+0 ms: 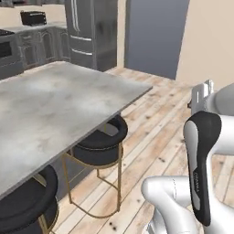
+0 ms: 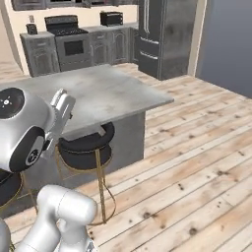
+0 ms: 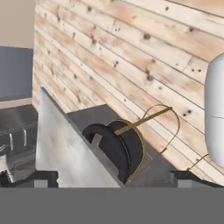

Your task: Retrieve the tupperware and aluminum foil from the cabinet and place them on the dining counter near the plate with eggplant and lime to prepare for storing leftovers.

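The dining counter (image 1: 50,105) is a broad light grey marbled slab with nothing lying on the stretch I see; it also shows in the right base view (image 2: 98,91) and, rolled on its side, in the hand view (image 3: 65,148). My gripper (image 3: 116,179) hangs out over the wooden floor beside the counter's corner, fingers (image 3: 41,179) spread wide, open and holding nothing. Its white hand (image 1: 201,97) rises at the right of the left base view. The tupperware, aluminum foil, plate, eggplant and lime are out of view.
Black round stools on gold legs (image 1: 100,141) (image 2: 86,142) stand under the counter's edge. Behind it are a tall grey fridge (image 2: 167,34), a stove (image 2: 69,42), a black toaster (image 1: 33,18) and a strip of wall cabinets (image 2: 29,4). Wooden floor (image 2: 197,162) spreads to the right.
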Available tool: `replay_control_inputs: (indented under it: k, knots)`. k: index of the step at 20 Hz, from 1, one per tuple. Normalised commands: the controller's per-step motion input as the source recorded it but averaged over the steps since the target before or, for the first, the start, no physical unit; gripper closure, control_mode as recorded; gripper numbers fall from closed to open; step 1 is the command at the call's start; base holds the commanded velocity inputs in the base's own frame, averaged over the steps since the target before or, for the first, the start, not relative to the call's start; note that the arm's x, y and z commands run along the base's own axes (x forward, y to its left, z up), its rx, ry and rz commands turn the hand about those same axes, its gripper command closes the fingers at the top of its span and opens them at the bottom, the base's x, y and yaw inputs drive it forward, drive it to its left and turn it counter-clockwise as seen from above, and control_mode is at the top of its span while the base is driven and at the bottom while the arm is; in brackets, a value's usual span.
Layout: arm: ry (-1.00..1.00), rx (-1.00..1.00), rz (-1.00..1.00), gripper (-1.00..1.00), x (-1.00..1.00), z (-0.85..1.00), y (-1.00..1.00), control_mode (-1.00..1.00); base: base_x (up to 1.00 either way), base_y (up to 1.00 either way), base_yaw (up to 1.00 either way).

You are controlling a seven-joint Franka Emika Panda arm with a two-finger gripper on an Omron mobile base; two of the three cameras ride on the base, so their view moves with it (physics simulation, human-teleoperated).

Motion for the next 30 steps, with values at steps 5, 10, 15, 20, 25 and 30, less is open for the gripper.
replay_control_inputs:
  k: [5, 10, 15, 20, 25, 30]
  knots:
    - [0.00, 0.00, 0.00, -1.00, 0.00, 0.00, 0.00, 1.00, 0.51, -0.61, -0.50]
    - [0.00, 0.00, 0.00, -1.00, 0.00, 0.00, 0.00, 1.00, 0.70, -0.52, -0.43]
    - [0.00, 0.00, 0.00, -1.00, 0.00, 0.00, 0.00, 1.00, 0.95, -0.30, -0.32]
    - [0.00, 0.00, 0.00, -1.00, 0.00, 0.00, 0.00, 1.00, 1.00, -0.22, -0.26]
    - [0.00, 0.00, 0.00, -1.00, 0.00, 0.00, 0.00, 1.00, 1.00, -0.02, -0.07]
    - [0.00, 0.00, 0.00, -1.00, 0.00, 0.00, 0.00, 1.00, 1.00, -0.01, 0.07]
